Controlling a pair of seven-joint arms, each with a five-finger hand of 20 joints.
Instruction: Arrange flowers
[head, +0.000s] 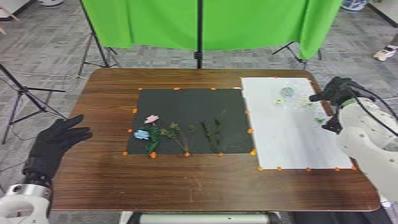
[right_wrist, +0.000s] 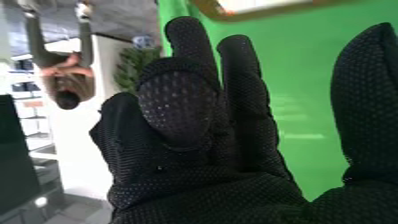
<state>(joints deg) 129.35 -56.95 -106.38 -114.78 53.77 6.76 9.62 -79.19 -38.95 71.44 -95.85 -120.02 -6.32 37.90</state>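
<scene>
Blue flower (head: 141, 134): black mat's (head: 173, 102) 8 o'clock, probably spaced for picking
Right hand (head: 336, 91): 2 o'clock, loosely open, empty
Left hand (head: 58, 139): open, empty

Head view: looks forward and down from above the near side of the counter (head: 213, 192), covering its whole top. Right wrist view: looks at very close range along the right robot hand (head: 337, 91), room inverted. Shared: green curtain (head: 147, 25), part of the counter.

Even light falls across a wooden table (head: 133, 185) as pale glare streaks a green backdrop (right_wrist: 302, 90) in the right wrist view.
</scene>
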